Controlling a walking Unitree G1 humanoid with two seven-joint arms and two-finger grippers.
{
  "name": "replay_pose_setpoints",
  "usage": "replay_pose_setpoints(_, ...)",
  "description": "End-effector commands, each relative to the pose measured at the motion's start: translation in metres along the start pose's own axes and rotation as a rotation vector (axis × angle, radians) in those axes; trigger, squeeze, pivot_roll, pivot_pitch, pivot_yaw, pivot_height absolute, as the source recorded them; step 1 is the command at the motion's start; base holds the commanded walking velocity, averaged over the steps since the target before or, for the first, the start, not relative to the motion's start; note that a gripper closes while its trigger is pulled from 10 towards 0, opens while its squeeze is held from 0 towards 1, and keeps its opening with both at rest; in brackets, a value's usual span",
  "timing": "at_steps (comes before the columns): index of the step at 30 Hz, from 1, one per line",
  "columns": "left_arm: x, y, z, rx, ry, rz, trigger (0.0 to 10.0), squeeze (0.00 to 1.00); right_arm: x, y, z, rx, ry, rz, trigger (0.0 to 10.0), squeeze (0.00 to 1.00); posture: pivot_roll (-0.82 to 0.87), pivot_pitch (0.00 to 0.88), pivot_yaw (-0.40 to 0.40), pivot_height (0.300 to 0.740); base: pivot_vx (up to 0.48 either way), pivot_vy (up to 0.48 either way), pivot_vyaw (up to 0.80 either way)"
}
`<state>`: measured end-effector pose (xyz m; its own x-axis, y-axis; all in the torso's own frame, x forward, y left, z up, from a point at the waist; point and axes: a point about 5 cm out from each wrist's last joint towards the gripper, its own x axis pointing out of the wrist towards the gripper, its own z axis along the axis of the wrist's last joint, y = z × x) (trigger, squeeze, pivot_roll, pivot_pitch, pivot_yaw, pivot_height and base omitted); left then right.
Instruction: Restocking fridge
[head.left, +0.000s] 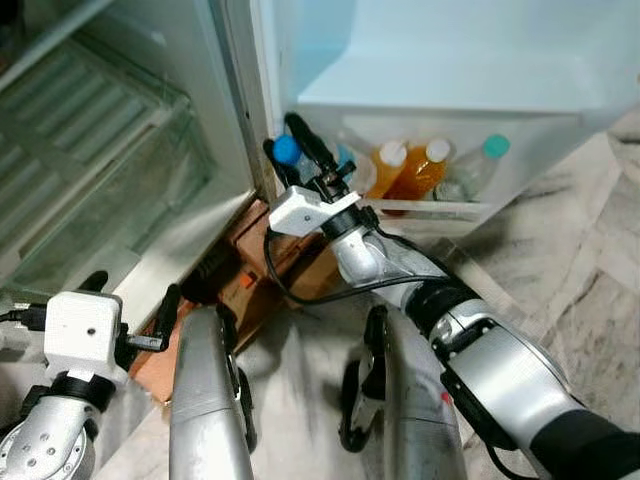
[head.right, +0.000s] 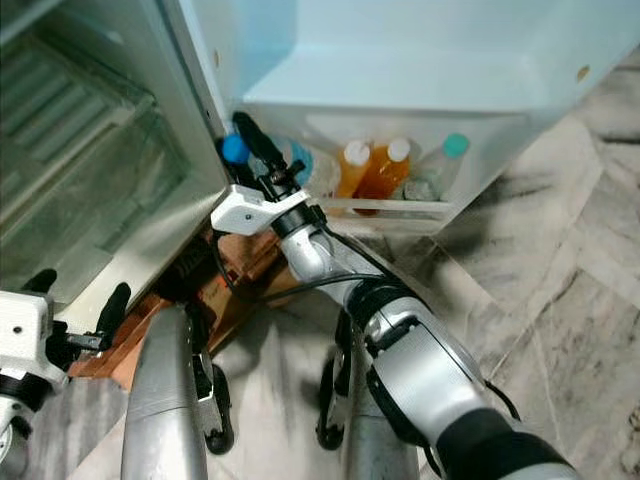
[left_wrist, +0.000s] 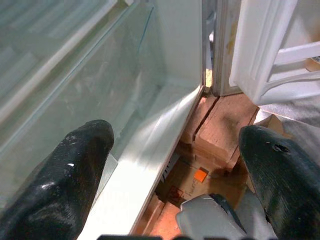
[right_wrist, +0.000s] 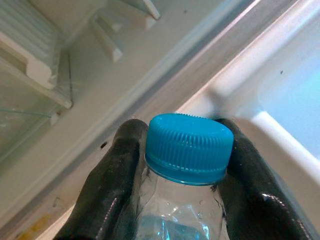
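Note:
My right gripper (head.left: 288, 148) is shut on a clear water bottle with a blue cap (right_wrist: 189, 146), at the left end of the fridge door's bottom shelf (head.left: 440, 208). In the right wrist view both black fingers (right_wrist: 110, 185) press the bottle's neck just under the cap. Two orange juice bottles (head.left: 420, 170) and a clear bottle with a teal cap (head.left: 478, 165) stand further along that shelf. My left gripper (left_wrist: 180, 170) is open and low at the left, in front of the fridge's lower compartment (left_wrist: 125, 100), holding nothing.
A brown cardboard box (head.left: 250, 290) lies on the floor under the fridge's front edge. Glass shelves (head.left: 90, 130) fill the fridge's inside at left. Marble floor (head.left: 590, 300) spreads to the right. My own silver legs (head.left: 205, 400) stand below.

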<state>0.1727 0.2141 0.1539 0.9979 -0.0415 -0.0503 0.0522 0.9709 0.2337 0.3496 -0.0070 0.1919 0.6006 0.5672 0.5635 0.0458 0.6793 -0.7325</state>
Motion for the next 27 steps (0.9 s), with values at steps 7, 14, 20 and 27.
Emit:
replay_pose_setpoints(7, -0.012, 0.003, 0.004, 0.029, 0.032, 0.012, 10.0, 0.0, 0.014, 0.013, 0.019, 0.087, 0.021, -0.065, 10.0, 0.0, 0.37, 0.487, -0.043, 0.543, 0.0, 0.0, 0.0)
replay_pose_setpoints(14, -0.013, 0.002, 0.007, 0.036, 0.035, 0.001, 10.0, 0.0, 0.014, 0.021, 0.021, 0.143, 0.093, -0.109, 10.0, 0.0, 0.38, 0.494, -0.044, 0.543, 0.0, 0.0, 0.0)
replay_pose_setpoints(20, -0.015, 0.004, 0.009, 0.044, 0.044, 0.007, 10.0, 0.0, 0.009, 0.029, 0.021, 0.154, 0.124, -0.111, 10.0, 0.0, 0.38, 0.496, -0.049, 0.543, 0.0, 0.0, 0.0)
replay_pose_setpoints(27, -0.014, 0.001, 0.01, 0.042, 0.046, 0.003, 10.0, 0.0, -0.001, 0.025, -0.008, 0.332, 0.42, -0.151, 10.0, 0.0, 0.38, 0.495, -0.053, 0.543, 0.0, 0.0, 0.0)
